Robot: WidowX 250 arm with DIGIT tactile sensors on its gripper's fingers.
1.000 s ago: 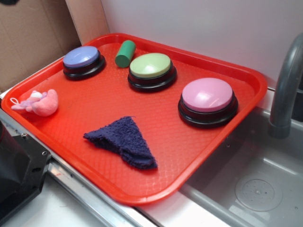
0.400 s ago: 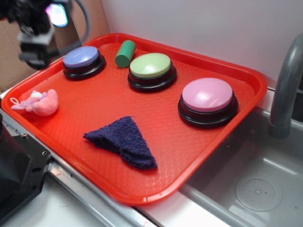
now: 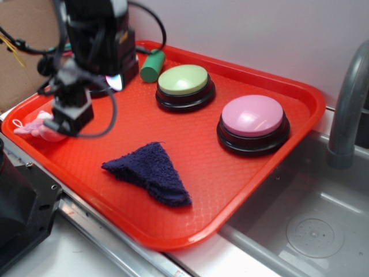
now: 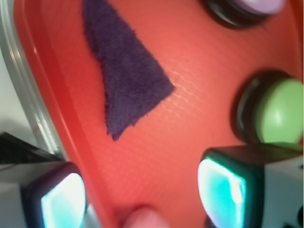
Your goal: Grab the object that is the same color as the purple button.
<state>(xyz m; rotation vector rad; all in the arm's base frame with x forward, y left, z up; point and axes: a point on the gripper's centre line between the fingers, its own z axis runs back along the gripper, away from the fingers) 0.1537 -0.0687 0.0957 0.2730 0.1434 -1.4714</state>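
- A WidowX arm hangs over the left part of a red tray (image 3: pixel 300 95), its gripper (image 3: pixel 68 118) above the tray floor just beside a pink plush toy (image 3: pixel 40 127) near the left rim.
- The target, a dark navy-purple rag (image 3: pixel 151 173), lies flat and roughly triangular on the tray's front-centre area, clear of the gripper and untouched.
- The wrist view shows the same rag (image 4: pixel 124 83) ahead of the camera, with two finger pads (image 4: pixel 221 190) lit blue-white at the bottom corners of the frame and the top of the pink plush toy at the bottom edge between them.
- The jaws look spread wide and grip nothing; the exterior view is motion-blurred, so the exact gap cannot be read there.
- The purple button, the task's colour reference, is almost wholly hidden behind the arm in the exterior view; only a glint beside the arm's body may belong to it.
- A green-domed button (image 3: pixel 184 81) and a pink-domed button (image 3: pixel 252 116) sit on the far and right parts of the tray, with a green cylinder (image 3: pixel 151 66) near the back rim.
- Progress, judged from this layout: the grab has not started. Left to do are lining up over the rag, descending, closing on the fabric and lifting it.
- The soft, low-lying cloth will probably call for a descent close to the tray surface to catch a fold.
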